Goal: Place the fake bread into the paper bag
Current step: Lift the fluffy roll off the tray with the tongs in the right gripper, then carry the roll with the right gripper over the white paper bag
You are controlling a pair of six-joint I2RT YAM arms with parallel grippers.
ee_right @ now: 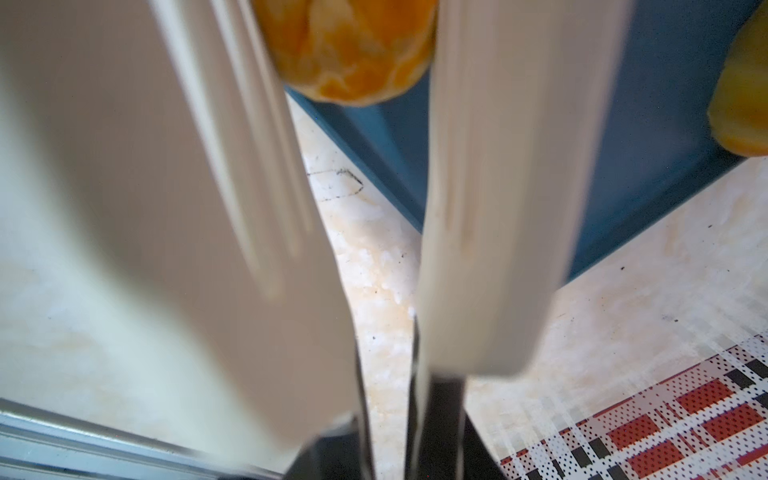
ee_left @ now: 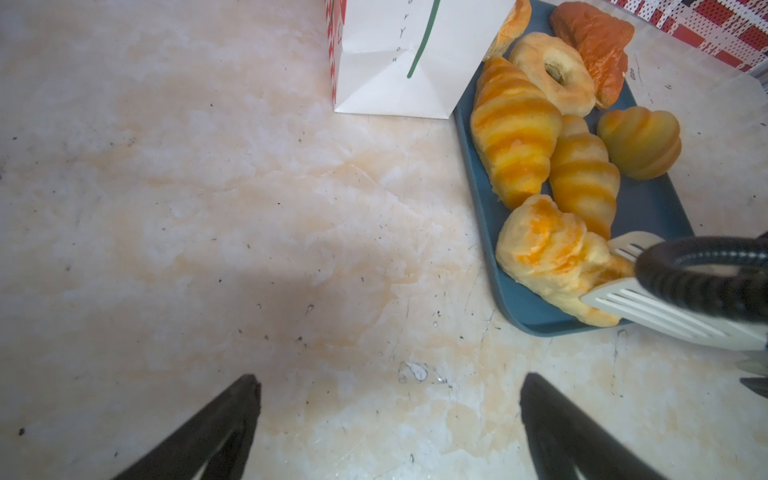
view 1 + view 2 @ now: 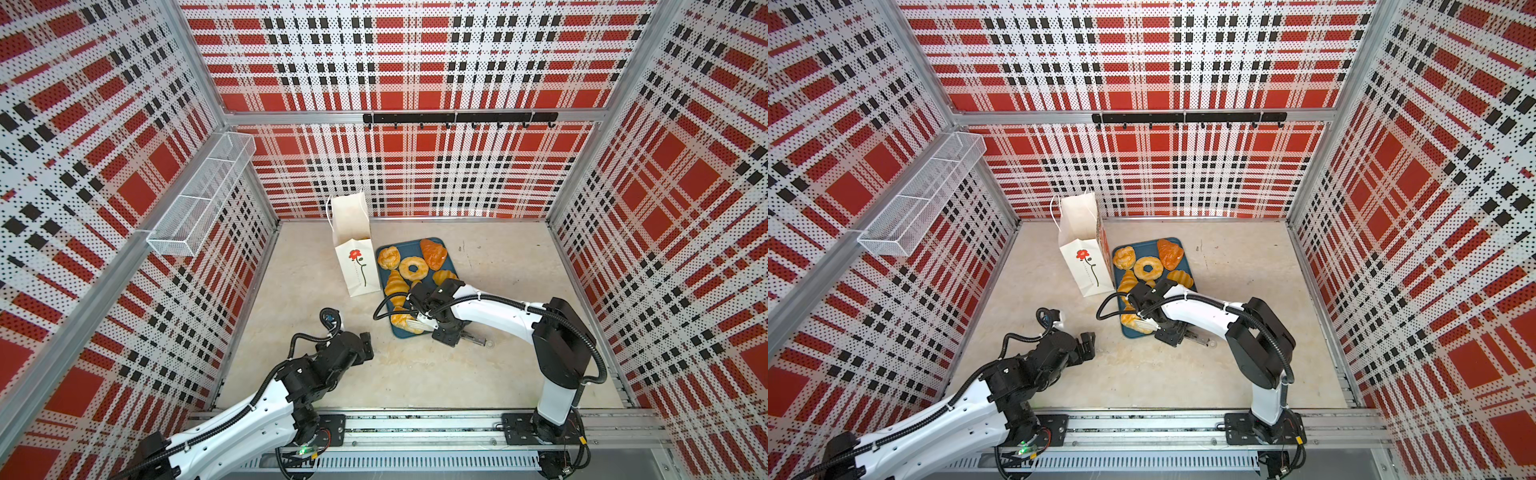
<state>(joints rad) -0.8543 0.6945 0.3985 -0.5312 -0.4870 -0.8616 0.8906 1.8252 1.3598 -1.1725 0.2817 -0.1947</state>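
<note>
Blue tray [image 3: 415, 246] on the pale marbled worktop [image 3: 478, 374], and that is where the fake bread [image 3: 395, 284] lies, seven pieces in sight, all on the tray. A ring doughnut [image 3: 412, 268] sits in the middle, a round bun [image 3: 388, 257] and a darker orange-brown piece [image 3: 433, 253] at the far end, and a small ridged croissant [image 3: 444, 275] by the right edge.

Over to the right hand [image 3: 444, 330]: it is clamped on a pair of white tongs [image 3: 417, 325], reaching in over the near end of the tray. The slotted blades sit either side of the nearest pastry [image 2: 552, 257], close against it. In the right wrist view that pastry [image 1: 349, 45] shows between the two blade tips, with the tray's rim right under it. The pastry rests on the tray.

The paper bag [image 3: 357, 266] stands upright just beside the tray's far left corner, mouth open at the top, red flower facing the arms.

The left hand [image 3: 367, 347] hangs over bare worktop with its fingers [image 2: 232, 415] spread wide and nothing between them, well apart from tray and bag
</note>
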